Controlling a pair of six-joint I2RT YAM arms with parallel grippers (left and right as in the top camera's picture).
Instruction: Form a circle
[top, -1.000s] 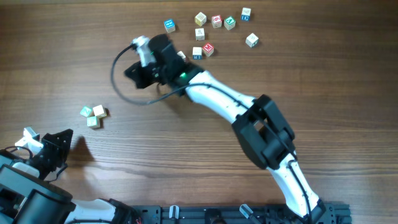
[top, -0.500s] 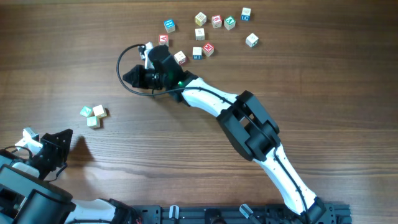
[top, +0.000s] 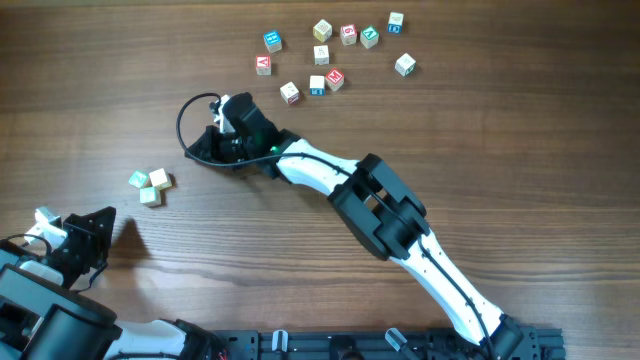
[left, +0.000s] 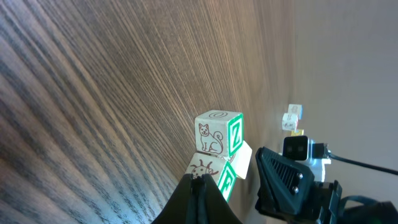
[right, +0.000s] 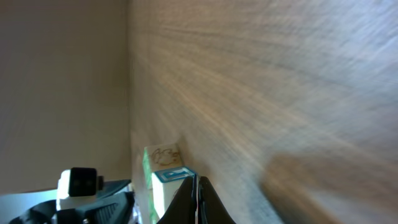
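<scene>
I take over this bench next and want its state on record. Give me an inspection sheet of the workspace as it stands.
Surface: wooden table, brown grain, no spills seen.
Job's things: cluster of three letter cubes, close together, two with green faces; no ring formed.
Clutter: scatter of letter cubes on the far side, well apart from the cluster.
Grippers: left gripper, fingers shut, holding nothing, facing the cluster; right gripper, fingers shut, holding nothing, between scatter and cluster.
Cables: black cable loop at the right wrist.
Surroundings: black rail along the near table edge; otherwise nothing seen.
</scene>
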